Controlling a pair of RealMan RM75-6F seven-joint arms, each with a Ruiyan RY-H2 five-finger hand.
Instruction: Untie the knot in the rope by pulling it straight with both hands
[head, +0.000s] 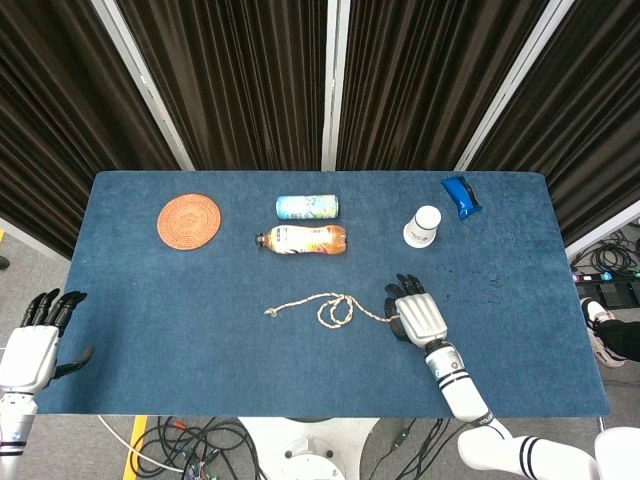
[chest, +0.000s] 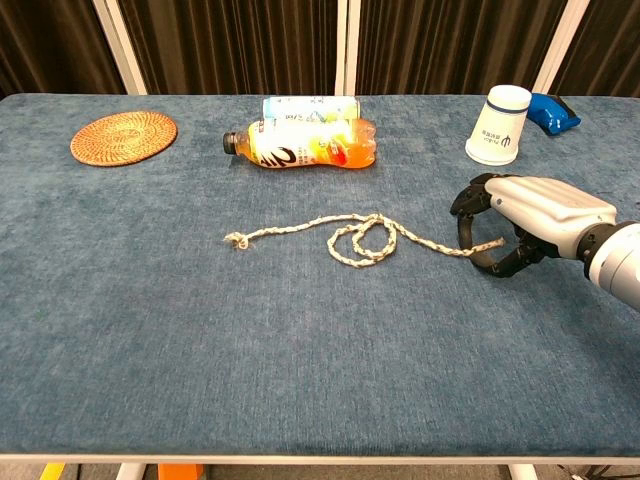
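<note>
Right robot hand (chest: 520, 225) grasping rope (chest: 360, 238) end, pinched, low at surface (chest: 300, 360). Knot loop intact mid-rope. Left robot hand (head: 35, 345) released, off surface edge.

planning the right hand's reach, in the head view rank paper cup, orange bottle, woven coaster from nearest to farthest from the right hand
From the right hand, at the rope's right end:
1. Paper cup, just behind the hand, toward the table's far edge.
2. Orange bottle, lying on its side behind the rope, left of the hand.
3. Woven coaster, far left, near the table's back corner.
</note>
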